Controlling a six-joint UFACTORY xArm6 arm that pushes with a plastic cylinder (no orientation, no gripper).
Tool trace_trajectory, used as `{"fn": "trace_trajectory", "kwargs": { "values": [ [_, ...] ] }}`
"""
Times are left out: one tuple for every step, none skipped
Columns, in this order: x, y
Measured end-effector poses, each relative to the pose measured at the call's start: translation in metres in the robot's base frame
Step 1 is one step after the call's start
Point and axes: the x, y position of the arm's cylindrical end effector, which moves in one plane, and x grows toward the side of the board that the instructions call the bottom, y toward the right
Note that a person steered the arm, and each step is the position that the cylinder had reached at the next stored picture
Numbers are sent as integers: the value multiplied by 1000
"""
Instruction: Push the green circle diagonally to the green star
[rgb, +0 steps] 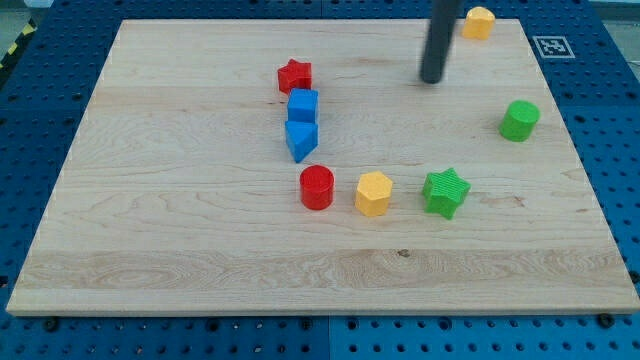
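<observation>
The green circle (519, 120) stands near the view's right edge of the wooden board (180, 250). The green star (445, 192) lies below and to the left of it, diagonally apart. My tip (432, 79) touches the board at the view's top, up and to the left of the green circle, well clear of it and of the star.
A yellow hexagon (374, 193) sits just left of the green star, with a red circle (316, 187) further left. A red star (294, 76), blue cube (302, 105) and blue triangle (300, 138) form a column at centre. Another yellow block (479, 22) is at the top right.
</observation>
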Motion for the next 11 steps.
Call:
{"fn": "trace_trajectory", "kwargs": {
  "values": [
    [11, 77],
    [43, 91],
    [73, 90],
    [84, 87],
    [88, 83],
    [88, 71],
    [88, 61],
    [88, 53],
    [88, 46],
    [88, 45],
    [86, 45]
  ]
}}
